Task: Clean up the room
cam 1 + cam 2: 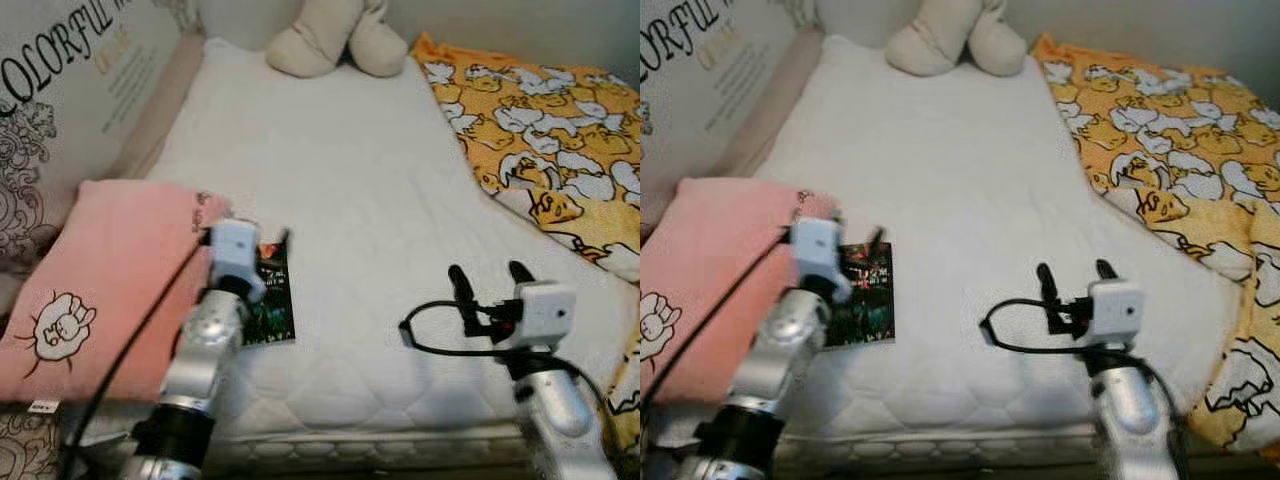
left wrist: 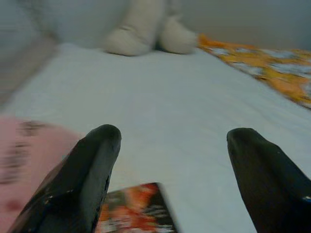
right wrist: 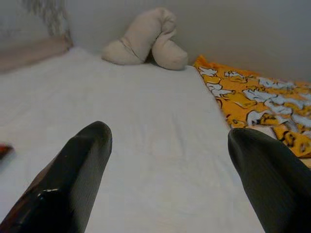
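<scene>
The left gripper hangs low over the near part of the white mattress, its two black fingers spread wide with nothing between them. Just beneath and slightly short of the fingertips lies a small dark book with an orange-red cover picture, flat on the mattress; in the left wrist view only its top edge shows, and it is blurred, so I cannot tell whether a fingertip touches it. Just beside this gripper, on its outer side, lies a pink pillow with a white cartoon on it, its edge close to the book.

The right gripper hovers over bare mattress well apart from the book, fingers also spread and empty, a black cable looping from its wrist.

Beyond both grippers the mattress runs clear to a beige plush toy at the far end against the wall. Off to the right gripper's outer side and ahead lies a crumpled orange blanket printed with ducks.

The step in hand looks like reaching for the book, the one loose item close to a gripper. The next move likely calls for lowering the left gripper a little and drawing it back, so that the fingers straddle the book's edge. As it lies flat, one finger must slip under or pinch a thin side before closing.
</scene>
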`<state>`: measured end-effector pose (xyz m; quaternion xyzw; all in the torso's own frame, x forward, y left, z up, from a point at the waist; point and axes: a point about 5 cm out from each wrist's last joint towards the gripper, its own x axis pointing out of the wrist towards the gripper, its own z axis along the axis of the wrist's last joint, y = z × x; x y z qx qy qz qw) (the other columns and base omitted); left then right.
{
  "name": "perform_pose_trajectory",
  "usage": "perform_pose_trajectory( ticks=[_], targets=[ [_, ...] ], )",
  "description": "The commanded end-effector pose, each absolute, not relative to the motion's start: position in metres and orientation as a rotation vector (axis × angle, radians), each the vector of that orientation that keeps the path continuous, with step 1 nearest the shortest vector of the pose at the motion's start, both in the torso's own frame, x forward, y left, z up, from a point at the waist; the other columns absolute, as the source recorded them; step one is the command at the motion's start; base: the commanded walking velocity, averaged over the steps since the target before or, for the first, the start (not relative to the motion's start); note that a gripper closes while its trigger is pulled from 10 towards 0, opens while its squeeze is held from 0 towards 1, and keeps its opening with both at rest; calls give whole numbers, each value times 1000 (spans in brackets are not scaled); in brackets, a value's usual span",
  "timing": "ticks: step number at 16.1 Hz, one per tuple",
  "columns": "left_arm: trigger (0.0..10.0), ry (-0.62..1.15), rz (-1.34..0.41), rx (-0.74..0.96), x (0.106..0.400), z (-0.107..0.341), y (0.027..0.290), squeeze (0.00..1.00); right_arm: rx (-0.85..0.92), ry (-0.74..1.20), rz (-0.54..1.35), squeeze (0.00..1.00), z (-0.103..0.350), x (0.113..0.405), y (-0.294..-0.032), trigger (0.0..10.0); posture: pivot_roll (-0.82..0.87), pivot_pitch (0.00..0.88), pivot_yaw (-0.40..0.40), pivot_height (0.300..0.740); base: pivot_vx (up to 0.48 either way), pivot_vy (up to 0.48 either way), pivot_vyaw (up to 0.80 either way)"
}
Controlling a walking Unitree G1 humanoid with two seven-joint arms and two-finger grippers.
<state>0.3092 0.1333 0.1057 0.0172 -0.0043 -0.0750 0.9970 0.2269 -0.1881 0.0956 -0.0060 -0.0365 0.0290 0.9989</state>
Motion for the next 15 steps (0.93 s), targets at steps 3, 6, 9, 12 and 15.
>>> perform_pose_trajectory(
  ticks=[3,6,9,12,15],
  targets=[
    [10000,17,-38,27,312,100,137,0,39,-100,35,0,91,234,-177,10000,13,0,-56,740,0,-160,0],
    [10000,93,1,54,305,82,148,0,39,-89,-41,0,85,241,-193,10000,21,0,-60,740,0,-480,0],
    [10000,93,-36,44,300,78,146,0,30,-58,-24,0,74,237,-190,10000,31,0,-59,740,0,-480,0],
    [10000,48,-93,74,298,83,141,0,27,-35,35,0,69,241,-178,10000,52,0,-72,740,0,-480,0],
    [10000,99,-59,3,300,79,146,0,-47,-54,84,0,70,246,-176,10000,61,0,-72,740,0,-480,0]
  ],
)
